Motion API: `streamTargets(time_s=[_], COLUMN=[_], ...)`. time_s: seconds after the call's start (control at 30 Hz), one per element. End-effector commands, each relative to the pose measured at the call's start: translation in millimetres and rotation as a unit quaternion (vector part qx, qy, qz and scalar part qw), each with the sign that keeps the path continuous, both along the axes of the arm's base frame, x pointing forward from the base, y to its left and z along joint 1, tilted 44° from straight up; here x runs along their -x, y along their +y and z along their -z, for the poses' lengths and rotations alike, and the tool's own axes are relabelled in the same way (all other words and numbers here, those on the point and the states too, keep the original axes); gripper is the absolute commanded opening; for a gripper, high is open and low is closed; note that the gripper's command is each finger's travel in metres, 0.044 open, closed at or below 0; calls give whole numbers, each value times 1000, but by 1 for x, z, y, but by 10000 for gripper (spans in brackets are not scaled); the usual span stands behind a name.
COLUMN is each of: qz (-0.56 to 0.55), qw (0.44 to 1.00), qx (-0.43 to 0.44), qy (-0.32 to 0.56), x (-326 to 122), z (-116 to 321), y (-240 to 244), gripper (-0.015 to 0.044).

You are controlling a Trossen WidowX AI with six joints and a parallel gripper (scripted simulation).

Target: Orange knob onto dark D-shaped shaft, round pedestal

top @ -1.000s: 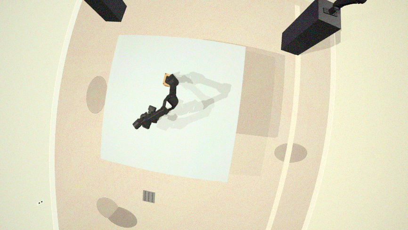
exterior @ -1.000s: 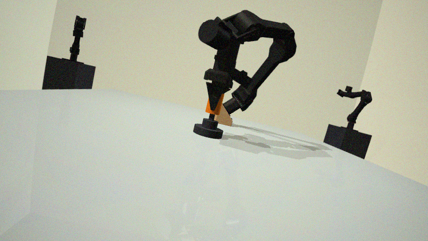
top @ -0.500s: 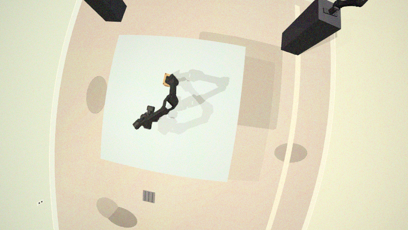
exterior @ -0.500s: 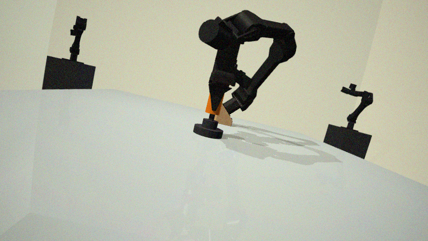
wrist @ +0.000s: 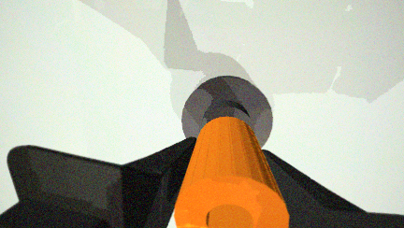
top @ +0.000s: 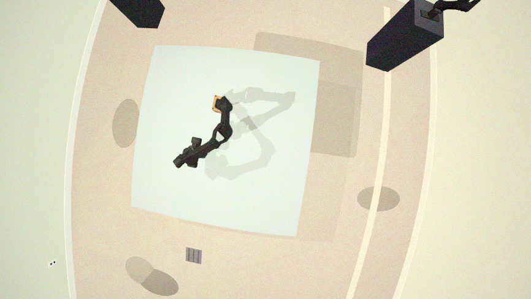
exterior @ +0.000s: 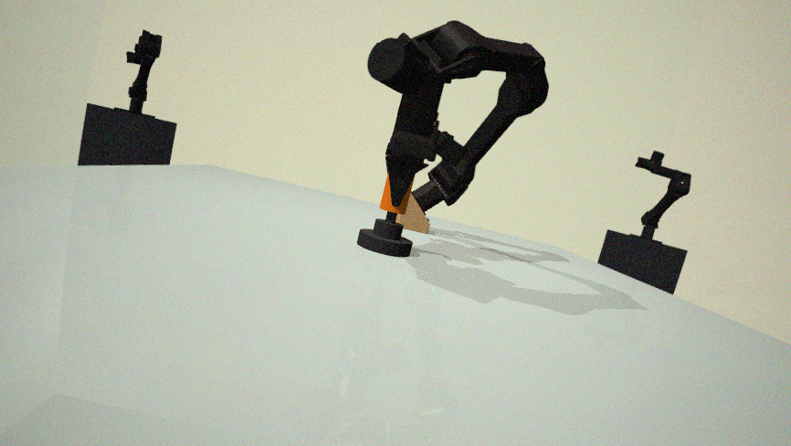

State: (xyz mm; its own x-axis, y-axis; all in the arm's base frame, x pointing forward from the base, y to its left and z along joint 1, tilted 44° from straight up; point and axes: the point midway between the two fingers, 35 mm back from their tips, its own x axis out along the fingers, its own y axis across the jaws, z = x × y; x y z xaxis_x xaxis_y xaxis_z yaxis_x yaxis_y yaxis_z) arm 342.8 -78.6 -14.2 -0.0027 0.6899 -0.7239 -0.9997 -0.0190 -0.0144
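Observation:
The orange knob is upright between the fingers of my gripper, which is shut on it. The dark round pedestal stands on the table below, with a narrower round step on top. A short length of the dark shaft shows between the knob's lower end and that step. The knob stands over the shaft, with a gap above the pedestal. Whether the shaft's tip is inside the hole, and where its flat side lies, is hidden. In the top view the arm hides the knob and pedestal.
My arm reaches over the pale table from a tan base plate, close behind the pedestal in the exterior view. Dark boxes bearing other arms stand beyond the table.

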Motion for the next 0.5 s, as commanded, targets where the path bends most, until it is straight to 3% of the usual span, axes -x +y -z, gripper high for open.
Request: streamTargets(time_s=[0.0, 0.47], qz=[0, 0], qw=[1000, 1000], qx=[-1, -1], qy=[-1, -1], x=[0, -1], z=[0, 0], y=[1, -2], gripper=[0, 0])
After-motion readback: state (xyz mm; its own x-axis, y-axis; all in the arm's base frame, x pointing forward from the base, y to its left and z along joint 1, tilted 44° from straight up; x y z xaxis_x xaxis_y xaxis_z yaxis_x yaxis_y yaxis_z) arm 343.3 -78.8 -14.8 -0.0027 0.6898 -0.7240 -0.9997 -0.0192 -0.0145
